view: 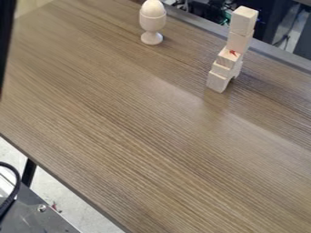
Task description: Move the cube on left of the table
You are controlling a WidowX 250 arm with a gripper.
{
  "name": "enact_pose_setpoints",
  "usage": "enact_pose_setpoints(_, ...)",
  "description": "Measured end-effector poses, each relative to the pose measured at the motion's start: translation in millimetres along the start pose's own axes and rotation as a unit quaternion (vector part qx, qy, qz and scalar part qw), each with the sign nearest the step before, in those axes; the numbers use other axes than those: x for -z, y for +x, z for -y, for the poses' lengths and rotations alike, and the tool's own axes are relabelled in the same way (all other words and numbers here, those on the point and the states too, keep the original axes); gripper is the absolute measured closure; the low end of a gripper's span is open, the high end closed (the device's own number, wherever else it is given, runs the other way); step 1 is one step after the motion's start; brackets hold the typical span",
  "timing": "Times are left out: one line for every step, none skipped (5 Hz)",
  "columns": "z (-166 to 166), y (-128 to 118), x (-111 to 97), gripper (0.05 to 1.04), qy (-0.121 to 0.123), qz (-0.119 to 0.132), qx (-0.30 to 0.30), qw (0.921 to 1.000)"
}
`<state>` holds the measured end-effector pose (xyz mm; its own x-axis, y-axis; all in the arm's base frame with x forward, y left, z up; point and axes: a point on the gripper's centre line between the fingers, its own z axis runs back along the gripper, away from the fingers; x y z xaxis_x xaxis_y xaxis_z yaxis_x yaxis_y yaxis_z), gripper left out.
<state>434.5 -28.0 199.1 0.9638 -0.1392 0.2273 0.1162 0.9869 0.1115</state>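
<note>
A pale cube (244, 18) sits atop the stacked wooden blocks (217, 82) near the far edge of the table (133, 123), at upper right. Left of them, an egg (152, 8) rests in a cup (152, 22); whether the gripper is open or closed cannot be told.

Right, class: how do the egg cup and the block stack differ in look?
The egg cup is rounded; the block stack is angular. The block stack looks taller and bears a red mark, while the egg cup is shorter and plain. Both are pale and stand on the table.
</note>
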Motion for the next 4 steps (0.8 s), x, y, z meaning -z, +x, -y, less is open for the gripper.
enact_pose_setpoints(-1.8, -9.4, 3.4, 0.083, 0.008, 0.003, -0.050, 0.9987)
enact_pose_setpoints(-1.7, -9.7, 1.2, 0.083, 0.006, 0.014, -0.084, 0.9964)
enact_pose_setpoints(5.4, -10.3, 10.2, 0.083, -0.013, 0.015, -0.101, 0.9947)
enact_pose_setpoints(11.2, -8.4, 13.6, 0.083, -0.031, 0.021, -0.114, 0.9928)
